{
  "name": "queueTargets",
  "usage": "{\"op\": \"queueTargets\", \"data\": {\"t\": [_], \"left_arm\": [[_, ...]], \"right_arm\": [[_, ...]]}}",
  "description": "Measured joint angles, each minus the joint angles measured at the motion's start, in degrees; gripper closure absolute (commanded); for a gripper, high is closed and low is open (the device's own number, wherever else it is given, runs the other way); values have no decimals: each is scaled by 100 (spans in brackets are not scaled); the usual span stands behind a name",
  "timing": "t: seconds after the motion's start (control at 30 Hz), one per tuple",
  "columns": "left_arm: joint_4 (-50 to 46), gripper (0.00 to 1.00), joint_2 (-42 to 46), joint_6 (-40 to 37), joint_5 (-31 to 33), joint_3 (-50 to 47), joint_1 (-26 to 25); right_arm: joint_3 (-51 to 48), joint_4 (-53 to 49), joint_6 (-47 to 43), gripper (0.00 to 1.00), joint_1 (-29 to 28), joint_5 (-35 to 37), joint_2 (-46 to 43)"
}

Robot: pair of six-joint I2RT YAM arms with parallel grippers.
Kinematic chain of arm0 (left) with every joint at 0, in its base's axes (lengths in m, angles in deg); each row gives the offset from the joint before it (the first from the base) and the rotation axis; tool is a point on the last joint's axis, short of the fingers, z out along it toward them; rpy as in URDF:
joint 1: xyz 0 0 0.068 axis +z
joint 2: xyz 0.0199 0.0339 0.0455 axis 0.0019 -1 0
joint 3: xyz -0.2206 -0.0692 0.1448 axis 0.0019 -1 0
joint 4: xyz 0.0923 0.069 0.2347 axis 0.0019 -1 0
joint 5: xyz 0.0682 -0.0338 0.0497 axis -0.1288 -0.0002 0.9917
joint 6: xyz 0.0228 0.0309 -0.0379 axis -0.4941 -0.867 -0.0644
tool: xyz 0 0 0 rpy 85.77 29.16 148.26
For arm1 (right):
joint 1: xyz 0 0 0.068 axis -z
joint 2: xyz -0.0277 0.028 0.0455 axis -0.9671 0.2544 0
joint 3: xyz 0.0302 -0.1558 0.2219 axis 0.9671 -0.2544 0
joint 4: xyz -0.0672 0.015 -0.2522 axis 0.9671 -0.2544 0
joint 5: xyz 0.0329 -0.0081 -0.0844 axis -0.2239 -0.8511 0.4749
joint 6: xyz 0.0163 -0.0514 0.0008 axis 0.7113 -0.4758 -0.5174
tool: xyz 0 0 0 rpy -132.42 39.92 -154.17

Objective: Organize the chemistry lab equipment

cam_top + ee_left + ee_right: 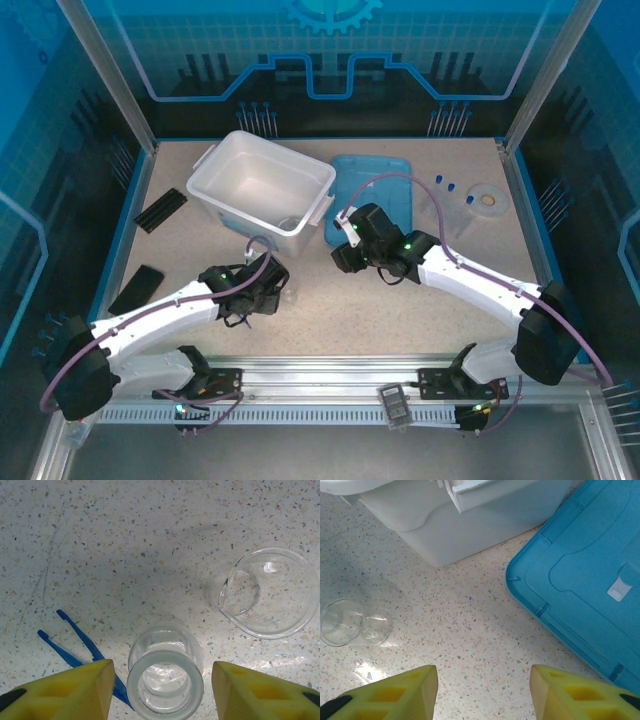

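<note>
In the left wrist view the left gripper stands released at the bottom of the frame. Its two yellow foam-faced fingers are spread either side of a small clear glass beaker that stands upright on the speckled beige tabletop. A sliver of table shows between the glass and each finger, so nothing is grasped. Thin blue plastic tweezers lie flat at the lower left of that frame, tips pointing to the upper left, their joined end partly hidden behind the left-hand finger, just beside the beaker. A wider clear glass beaker stands upright at the right of the frame, apart from the smaller one. In the right wrist view the right gripper is likewise released, with bare table between its parted yellow fingers at the bottom edge. Clear glassware lies at the left edge of that frame; whether it is one beaker or two pieces I cannot tell. A white rectangular plastic bin spans the top and a flat blue plastic lid the right. In the top view, slim clear tubes with blue caps lie at the upper right near a white tape ring, and a black ridged strip lies left of the bin.
</note>
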Motion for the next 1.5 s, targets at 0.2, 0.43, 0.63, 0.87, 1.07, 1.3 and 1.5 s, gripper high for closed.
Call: {"op": "queueTargets", "data": {"t": [0.2, 0.43, 0.63, 0.87, 1.07, 1.3, 1.5], "left_arm": [[15, 50, -50, 22, 0, -7, 0], [13, 53, -61, 20, 2, -28, 0], [15, 59, -70, 22, 2, -31, 0], [28, 65, -70, 20, 2, -31, 0], [39, 73, -55, 17, 7, -28, 0], [-358, 74, 170, -7, 11, 157, 0], [-857, 74, 415, -155, 223, 890, 0]], "right_arm": [[0, 0, 4, 52, 59, -79, -2], [0, 2, 28, 55, 70, -81, -2], [0, 61, 28, 55, 94, -85, -2], [0, 109, 28, 56, 96, -87, -2], [0, 146, 28, 55, 96, -98, -4], [-2, 151, 24, 55, 125, -107, -96], [-42, 195, 24, 55, 173, -142, -214]]}}
